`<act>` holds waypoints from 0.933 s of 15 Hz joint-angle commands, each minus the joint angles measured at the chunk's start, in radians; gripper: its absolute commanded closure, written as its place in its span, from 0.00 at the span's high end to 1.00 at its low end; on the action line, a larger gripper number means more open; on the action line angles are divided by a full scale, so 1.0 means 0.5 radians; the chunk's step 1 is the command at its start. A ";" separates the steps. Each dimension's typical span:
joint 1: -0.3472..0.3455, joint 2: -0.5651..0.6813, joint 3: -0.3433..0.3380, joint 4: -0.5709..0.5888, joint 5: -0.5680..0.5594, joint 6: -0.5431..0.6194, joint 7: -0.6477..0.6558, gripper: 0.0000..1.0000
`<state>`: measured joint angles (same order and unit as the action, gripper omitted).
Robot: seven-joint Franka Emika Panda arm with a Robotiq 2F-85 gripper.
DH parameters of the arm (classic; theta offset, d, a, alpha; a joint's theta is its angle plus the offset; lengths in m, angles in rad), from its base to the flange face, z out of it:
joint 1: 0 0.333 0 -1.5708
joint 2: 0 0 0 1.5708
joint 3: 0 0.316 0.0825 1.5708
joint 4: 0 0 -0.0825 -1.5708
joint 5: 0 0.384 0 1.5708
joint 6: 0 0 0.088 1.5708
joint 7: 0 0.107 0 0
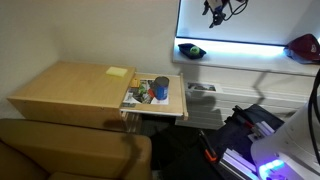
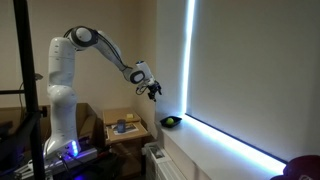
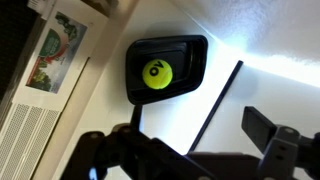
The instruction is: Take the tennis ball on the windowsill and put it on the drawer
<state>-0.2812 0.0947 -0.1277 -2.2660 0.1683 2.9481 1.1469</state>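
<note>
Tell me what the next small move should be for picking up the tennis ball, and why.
Probably lower the open gripper toward the tennis ball, nudging sideways to centre it. The ball sits in a black tray on the windowsill, the gripper hangs above it, and in the wrist view the ball lies to one side of the gripper's centre line.

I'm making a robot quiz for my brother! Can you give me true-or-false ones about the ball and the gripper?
1. The ball lies in a black tray on the windowsill. True.
2. The gripper holds the ball. False: it hangs open above the ball, apart from it.
3. The drawer is pulled out. True.
4. The ball is in the drawer. False: it is on the windowsill.
</note>
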 commanded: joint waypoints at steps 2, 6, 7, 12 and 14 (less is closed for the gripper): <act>0.003 0.159 -0.058 0.153 -0.103 0.023 0.244 1.00; 0.009 0.307 -0.125 0.335 -0.182 -0.134 0.334 1.00; 0.011 0.372 -0.150 0.416 -0.220 -0.325 0.361 1.00; 0.082 0.699 -0.277 0.829 -0.116 -0.847 0.478 1.00; 0.003 0.783 -0.155 0.987 0.138 -1.111 0.353 1.00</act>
<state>-0.2431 0.4062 -0.2618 -1.9121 0.1060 2.5552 1.3819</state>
